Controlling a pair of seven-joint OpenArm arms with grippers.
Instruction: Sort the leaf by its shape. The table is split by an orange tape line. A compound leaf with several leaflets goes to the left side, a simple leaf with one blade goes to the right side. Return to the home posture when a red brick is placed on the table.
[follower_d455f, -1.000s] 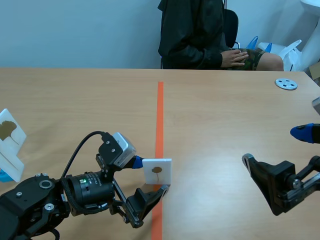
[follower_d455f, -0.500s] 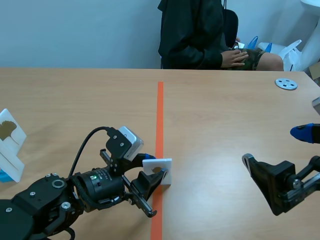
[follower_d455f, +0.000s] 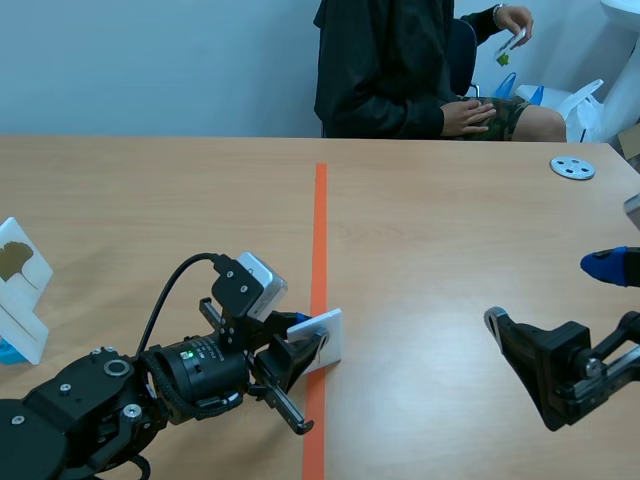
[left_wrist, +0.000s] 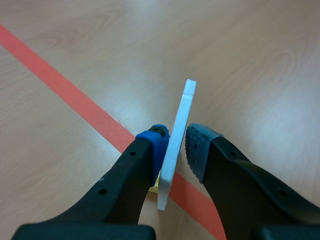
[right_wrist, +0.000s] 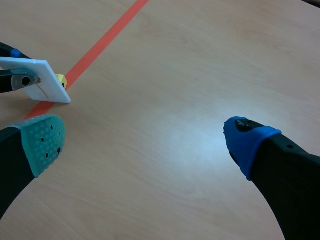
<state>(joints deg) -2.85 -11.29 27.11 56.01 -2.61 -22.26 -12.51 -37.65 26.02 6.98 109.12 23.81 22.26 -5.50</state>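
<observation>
A white leaf card (follower_d455f: 327, 338) stands on the orange tape line (follower_d455f: 319, 230), tilted back, on a small yellow base (right_wrist: 61, 79). My left gripper (follower_d455f: 303, 350) is shut on it: in the left wrist view the card (left_wrist: 186, 100) is seen edge-on, pressed between the blue pad and the dark pad of the gripper (left_wrist: 176, 138). The leaf print is hidden by the fingers now. My right gripper (follower_d455f: 553, 300) hangs open over the table's right side, well away from the card (right_wrist: 42, 80), with nothing between its fingers (right_wrist: 45, 142).
Another white card with a fan-shaped leaf (follower_d455f: 20, 268) stands at the table's left edge. A grey disc (follower_d455f: 572, 167) lies at the far right. A person sits across the table, with one hand (follower_d455f: 510, 22) raised and holding a small thing.
My left gripper moved in around the card and its fingers closed on it; the card now tilts back. The person raised one hand. The right arm kept still.
</observation>
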